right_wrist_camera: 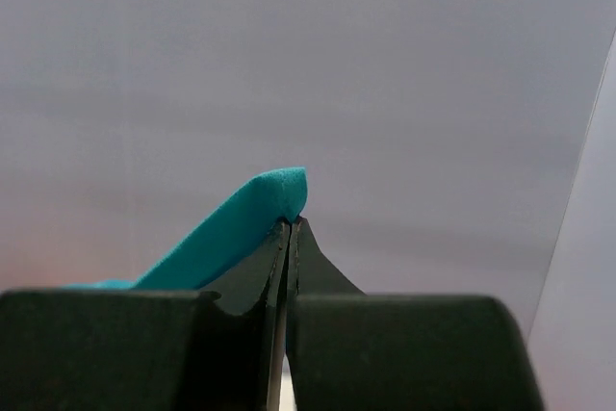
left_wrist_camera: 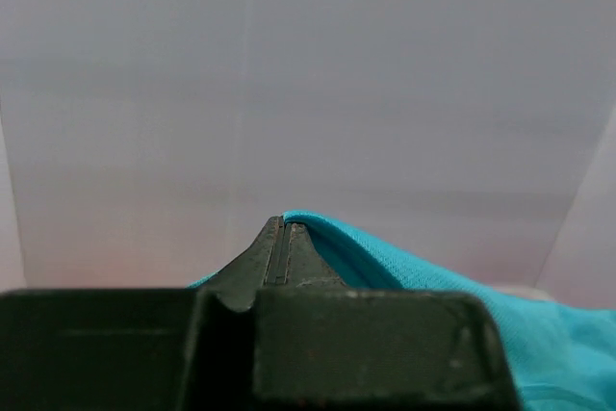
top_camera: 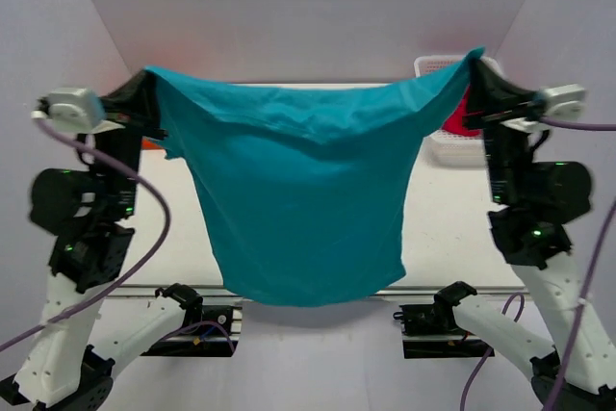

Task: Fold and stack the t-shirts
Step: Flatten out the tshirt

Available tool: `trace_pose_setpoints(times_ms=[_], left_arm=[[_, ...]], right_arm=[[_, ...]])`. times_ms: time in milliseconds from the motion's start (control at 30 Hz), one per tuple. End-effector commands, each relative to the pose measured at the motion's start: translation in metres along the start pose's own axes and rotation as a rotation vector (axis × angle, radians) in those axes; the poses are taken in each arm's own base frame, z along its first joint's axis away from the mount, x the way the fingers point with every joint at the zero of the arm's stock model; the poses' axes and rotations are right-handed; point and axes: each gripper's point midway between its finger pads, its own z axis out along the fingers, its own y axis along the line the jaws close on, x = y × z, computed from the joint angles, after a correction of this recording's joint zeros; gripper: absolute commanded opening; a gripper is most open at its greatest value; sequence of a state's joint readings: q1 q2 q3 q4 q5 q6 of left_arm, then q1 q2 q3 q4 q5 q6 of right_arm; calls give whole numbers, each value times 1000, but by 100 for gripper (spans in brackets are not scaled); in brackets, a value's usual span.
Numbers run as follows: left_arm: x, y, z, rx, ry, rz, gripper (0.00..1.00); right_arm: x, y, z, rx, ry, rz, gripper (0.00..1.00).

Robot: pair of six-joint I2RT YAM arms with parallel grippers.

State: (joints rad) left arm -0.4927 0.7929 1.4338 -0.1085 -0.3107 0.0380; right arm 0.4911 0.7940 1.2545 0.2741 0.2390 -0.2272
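Observation:
The teal t-shirt [top_camera: 298, 199] hangs spread in the air between both grippers, its lower hem near the table's front edge. My left gripper [top_camera: 146, 79] is shut on its upper left corner; in the left wrist view the gripper [left_wrist_camera: 283, 222] pinches the teal cloth [left_wrist_camera: 404, 267]. My right gripper [top_camera: 478, 57] is shut on the upper right corner; in the right wrist view the gripper [right_wrist_camera: 290, 221] holds a teal fold [right_wrist_camera: 241, 218] above the tips. A red cloth [top_camera: 467, 113] shows at the right behind the shirt, partly hidden. The neck label is hidden.
A white basket [top_camera: 445, 146] stands at the back right of the white table [top_camera: 452, 238], holding the red cloth. A small orange patch [top_camera: 150, 144] shows behind the left arm. Grey walls enclose the table on three sides.

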Motion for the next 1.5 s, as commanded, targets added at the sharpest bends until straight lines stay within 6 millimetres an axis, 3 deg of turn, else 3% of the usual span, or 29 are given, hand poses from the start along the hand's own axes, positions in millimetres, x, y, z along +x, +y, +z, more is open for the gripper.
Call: trace_pose_setpoints(times_ms=[0,133,200,233,300,367,400,433,500,533,567,667,800,867,900,933,1033,1067,1100,1133,1167,1200,1267,1300,1333,1367,1400,1433,1467], left_arm=[[44,19,-7,-114,62,-27,0],[94,37,-18,-229,139,-47,0],[132,45,-24,-290,188,-38,0],[142,48,-24,-310,199,-30,0],[164,49,-16,-337,220,-15,0],[184,58,-12,-411,257,29,0],[210,59,-5,-438,320,71,0],[214,64,-2,-485,333,91,0],[234,66,5,-517,378,121,0],[240,65,10,-526,381,126,0],[262,66,15,-532,418,161,0],[292,64,28,-526,462,202,0],[326,61,47,-492,516,221,0],[340,70,54,-508,531,235,0],[343,67,62,-500,532,231,0],[365,73,64,-516,566,246,0],[385,77,81,-500,588,255,0],[409,83,82,-500,627,272,0],[409,86,96,-486,611,268,0],[418,83,100,-468,623,276,0],[419,85,114,-457,614,266,0],[444,94,113,-470,651,284,0],[465,97,119,-455,675,294,1],[466,102,131,-465,657,289,5],[499,105,126,-465,704,307,9],[502,109,137,-465,703,303,26],[515,107,140,-446,721,301,42],[526,113,143,-444,737,311,63],[542,116,153,-436,745,308,85]], right_arm=[[22,-15,-12,116,-11,63,0],[96,-11,-22,174,130,99,0],[136,-17,-28,253,198,88,0],[138,-14,-25,249,196,92,0],[172,-12,-24,267,259,65,0],[179,-18,-21,309,277,42,0],[203,-16,-18,324,331,15,0],[206,-17,-13,339,331,9,0],[245,-16,-9,364,415,-53,0],[250,-16,-7,370,419,-61,0],[255,-16,-5,377,429,-66,0],[297,-15,2,386,494,-97,0],[322,-13,19,393,523,-101,0],[350,-14,22,399,568,-120,0],[348,-15,30,402,557,-115,0],[372,-13,30,394,601,-130,0],[381,-19,45,414,599,-133,0],[406,-16,42,408,641,-148,0],[414,-18,41,413,663,-159,0],[409,-24,54,432,636,-150,0],[439,-23,47,429,684,-170,0],[441,-26,53,439,675,-169,0],[467,-28,59,443,694,-178,0],[475,-30,59,445,704,-183,0],[483,-34,60,451,713,-189,0],[505,-34,64,445,735,-194,0],[511,-34,67,444,736,-188,0],[559,-35,43,429,832,-212,0],[549,-34,69,427,793,-189,10]])
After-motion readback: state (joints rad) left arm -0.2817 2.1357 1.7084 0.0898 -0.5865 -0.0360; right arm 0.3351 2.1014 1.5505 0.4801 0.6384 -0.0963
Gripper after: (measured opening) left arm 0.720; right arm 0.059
